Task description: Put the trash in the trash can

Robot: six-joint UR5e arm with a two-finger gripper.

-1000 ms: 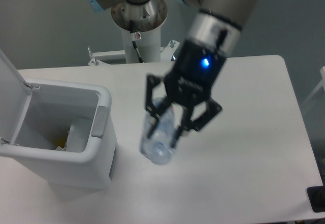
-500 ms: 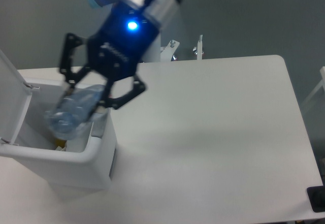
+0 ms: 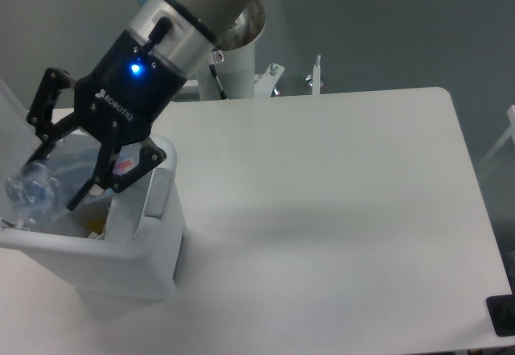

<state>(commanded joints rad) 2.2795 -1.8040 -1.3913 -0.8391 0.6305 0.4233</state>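
Table: white table (image 3: 338, 210) carries the trash can (image 3: 137, 246) at left.
Jaws: gripper (image 3: 60, 179) closed partway around the bottle (image 3: 48, 182).
Bottle: tilted over the can's opening.
Change: half a second ago it hung farther right, by the latch.

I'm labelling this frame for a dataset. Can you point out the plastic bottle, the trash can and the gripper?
plastic bottle (image 3: 48, 179): fixed camera, on its clear body between the fingers.
trash can (image 3: 149, 234): fixed camera, on its white front wall.
gripper (image 3: 50, 182): fixed camera, midway between its black fingertips.
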